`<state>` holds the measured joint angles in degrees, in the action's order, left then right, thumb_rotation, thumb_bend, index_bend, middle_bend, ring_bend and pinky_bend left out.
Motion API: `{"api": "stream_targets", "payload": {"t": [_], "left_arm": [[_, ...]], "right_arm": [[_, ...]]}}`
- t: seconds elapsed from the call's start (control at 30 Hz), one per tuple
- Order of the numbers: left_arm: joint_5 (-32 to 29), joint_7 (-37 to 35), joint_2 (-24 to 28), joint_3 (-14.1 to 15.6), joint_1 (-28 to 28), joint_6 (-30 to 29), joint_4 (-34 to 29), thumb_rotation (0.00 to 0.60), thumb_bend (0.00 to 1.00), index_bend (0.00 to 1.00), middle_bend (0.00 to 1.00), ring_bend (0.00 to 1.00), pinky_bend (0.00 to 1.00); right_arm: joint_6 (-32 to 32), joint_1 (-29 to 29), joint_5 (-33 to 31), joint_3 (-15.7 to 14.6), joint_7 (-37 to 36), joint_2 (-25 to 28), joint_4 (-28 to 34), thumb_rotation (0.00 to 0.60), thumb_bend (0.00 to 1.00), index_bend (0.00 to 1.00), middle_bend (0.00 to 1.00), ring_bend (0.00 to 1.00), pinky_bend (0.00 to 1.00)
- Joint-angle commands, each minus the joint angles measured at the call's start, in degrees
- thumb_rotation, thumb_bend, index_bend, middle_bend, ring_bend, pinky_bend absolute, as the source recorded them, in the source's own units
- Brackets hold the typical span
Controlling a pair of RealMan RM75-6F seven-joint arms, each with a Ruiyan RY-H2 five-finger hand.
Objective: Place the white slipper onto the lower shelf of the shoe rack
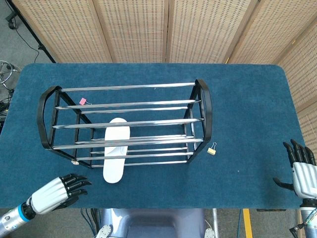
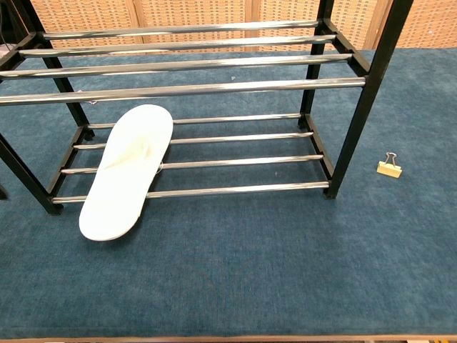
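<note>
Flat white slipper (image 2: 127, 171) on chrome-bar shoe rack (image 2: 214, 89) btm shelf; both hands (image 1: 54, 192) (image 1: 302, 171) spread, empty.

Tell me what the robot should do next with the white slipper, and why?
Probably nudge the white slipper a bit further in with the left hand: its heel end sticks out past the lower shelf's front bar onto the table, and that hand holds nothing.

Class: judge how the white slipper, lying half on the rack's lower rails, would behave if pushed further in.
The white slipper looks thin and flat, so probably light and floppy. Its heel overhangs the front rail, so it might sag or snag there.
</note>
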<state>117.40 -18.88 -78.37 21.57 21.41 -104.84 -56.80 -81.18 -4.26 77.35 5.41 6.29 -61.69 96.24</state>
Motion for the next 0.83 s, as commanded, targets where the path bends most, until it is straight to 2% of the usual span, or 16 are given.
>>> {"api": "stream_targets", "payload": {"t": [0.03,0.17,0.33,0.47,0.57,0.7,0.83], "left_arm": [[-7.3,-6.3,1.4,-2.2,-5.0,-2.7,2.1,0.600,0.44,0.46,0.30,0.24,0.35],[-13.9,-10.9,5.6,-4.2,-8.6,-2.4,-0.8,0.555,0.44,0.45,0.28,0.19,0.26],[-18.9,-9.2,11.9,-6.2,-12.2,-3.2,-11.0,0.520,0.44,0.34,0.16,0.07,0.12],[-22.9,-5.2,16.5,-7.5,-14.7,-2.3,-19.8,0.526,0.43,0.17,0.03,0.00,0.02],[-25.1,-3.1,19.9,-7.6,-15.0,1.1,-26.7,0.529,0.41,0.01,0.00,0.00,0.00],[-27.4,-0.1,24.8,-7.5,-14.1,6.9,-36.8,0.530,0.39,0.00,0.00,0.00,0.00],[-28.6,2.2,25.9,-8.7,-13.6,10.5,-41.5,0.531,0.39,0.00,0.00,0.00,0.00]], "right_arm": [[-0.2,0.1,0.0,0.0,0.0,0.0,0.1,0.600,0.00,0.00,0.00,0.00,0.00],[-0.5,0.2,0.3,0.0,0.0,0.2,0.3,0.600,0.00,0.00,0.00,0.00,0.00],[-1.1,0.3,0.8,0.1,-0.3,0.3,0.5,0.600,0.00,0.00,0.00,0.00,0.00],[-1.4,0.4,1.2,0.1,-0.8,0.6,0.6,0.600,0.00,0.00,0.00,0.00,0.00],[-1.3,0.3,1.5,0.1,-1.2,0.8,0.7,0.600,0.00,0.00,0.00,0.00,0.00],[-1.4,0.2,2.0,0.2,-1.5,0.9,1.0,0.600,0.00,0.00,0.00,0.00,0.00],[-1.6,0.2,2.2,0.2,-1.9,1.1,1.0,0.600,0.00,0.00,0.00,0.00,0.00]]}}
